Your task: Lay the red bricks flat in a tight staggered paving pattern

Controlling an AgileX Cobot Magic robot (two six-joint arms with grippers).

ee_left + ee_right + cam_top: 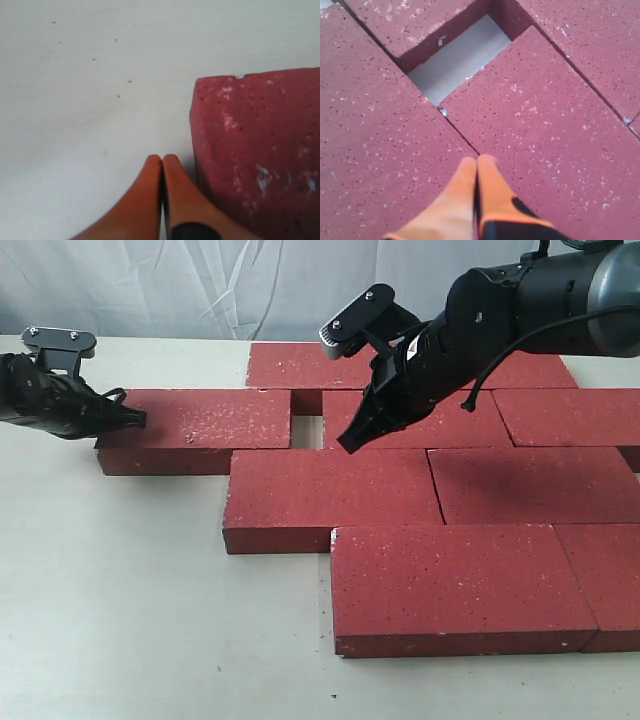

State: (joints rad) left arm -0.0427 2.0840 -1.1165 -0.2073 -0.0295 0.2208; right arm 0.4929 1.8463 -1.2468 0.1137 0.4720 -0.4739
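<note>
Surface: pale cream flat table [130, 620], bare toward the near left. On it lie flat rectangular dark-red paving bricks [450, 585], white-flecked, in staggered rows with edges mostly touching. One small rectangular gap [308, 432] of bare table shows among them, with bricks on all four sides. The left-of-gap brick [200, 420] juts out from the group.

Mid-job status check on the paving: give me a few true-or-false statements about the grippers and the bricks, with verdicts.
1. The left gripper and right gripper are both shut. True.
2. One brick is stacked on top of others. False: all visible red bricks lie flat in one layer.
3. A gap separates the leftmost brick from the neighbouring brick in its row. True.
4. The left gripper grips the leftmost brick. False: it is shut, empty, beside that brick's end.
</note>
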